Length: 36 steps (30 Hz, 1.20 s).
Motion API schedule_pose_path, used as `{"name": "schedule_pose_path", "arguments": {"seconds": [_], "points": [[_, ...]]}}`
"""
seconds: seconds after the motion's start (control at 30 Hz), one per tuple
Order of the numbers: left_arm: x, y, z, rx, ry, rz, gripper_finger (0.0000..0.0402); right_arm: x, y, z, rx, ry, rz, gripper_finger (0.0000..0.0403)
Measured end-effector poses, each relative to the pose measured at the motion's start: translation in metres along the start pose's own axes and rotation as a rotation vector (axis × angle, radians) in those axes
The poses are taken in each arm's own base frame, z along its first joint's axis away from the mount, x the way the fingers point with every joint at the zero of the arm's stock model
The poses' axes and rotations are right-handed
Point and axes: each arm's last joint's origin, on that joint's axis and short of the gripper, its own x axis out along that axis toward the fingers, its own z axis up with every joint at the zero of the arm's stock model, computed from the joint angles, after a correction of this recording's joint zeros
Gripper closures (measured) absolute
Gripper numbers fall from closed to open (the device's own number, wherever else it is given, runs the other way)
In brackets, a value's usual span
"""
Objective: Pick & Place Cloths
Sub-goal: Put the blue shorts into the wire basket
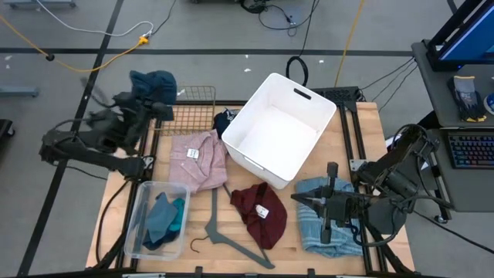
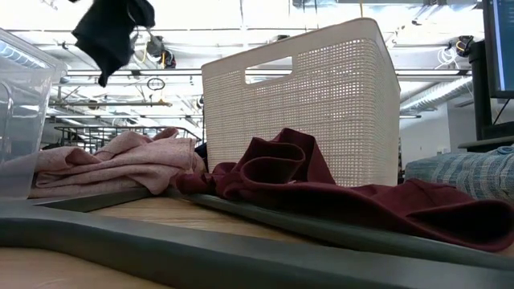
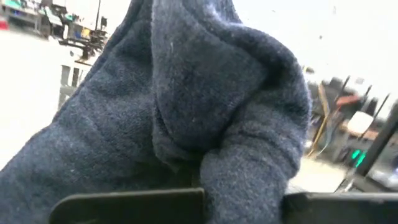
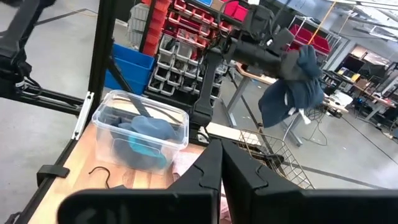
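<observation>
No lettering, brand, number or sign can be read anywhere in these views. Small white tags sit on the pink cloth (image 1: 199,160) and on the maroon cloth (image 1: 260,214); they may carry print, but it is too small to make out from above. The white bin (image 1: 278,130) and the clear tub (image 1: 141,224) show no visible marking.

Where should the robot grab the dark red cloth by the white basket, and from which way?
Probably the raised fold near the middle of the maroon cloth, pinched from straight above. The low view shows it humped up while its edges lie flat, and the grey hanger and white bin crowd its sides.
</observation>
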Motion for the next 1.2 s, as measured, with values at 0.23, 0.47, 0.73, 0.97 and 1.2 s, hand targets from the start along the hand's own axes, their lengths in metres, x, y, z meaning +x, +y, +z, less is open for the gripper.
{"name": "schedule_pose_path", "arguments": {"seconds": [0.23, 0.47, 0.73, 0.97, 1.2], "points": [[0.033, -0.013, -0.032, 0.137, 0.066, -0.030, 0.0382, 0.000, 0.000, 0.000, 0.001, 0.001, -0.021, 0.0403], [0.068, -0.001, -0.044, 0.154, 0.141, -0.069, 0.0382, 0.000, -0.001, 0.000, 0.003, 0.004, -0.052, 0.0403], [0.116, 0.027, -0.064, -0.013, 0.360, -0.193, 0.0382, 0.001, -0.003, 0.000, 0.004, 0.008, -0.089, 0.0403], [0.147, 0.052, -0.078, -0.200, 0.542, -0.276, 0.0382, 0.001, -0.004, 0.000, 0.004, 0.010, -0.110, 0.0403], [0.169, 0.072, -0.061, -0.247, 0.700, -0.282, 0.0382, 0.001, -0.004, 0.000, 0.004, 0.010, -0.110, 0.0403]]}}
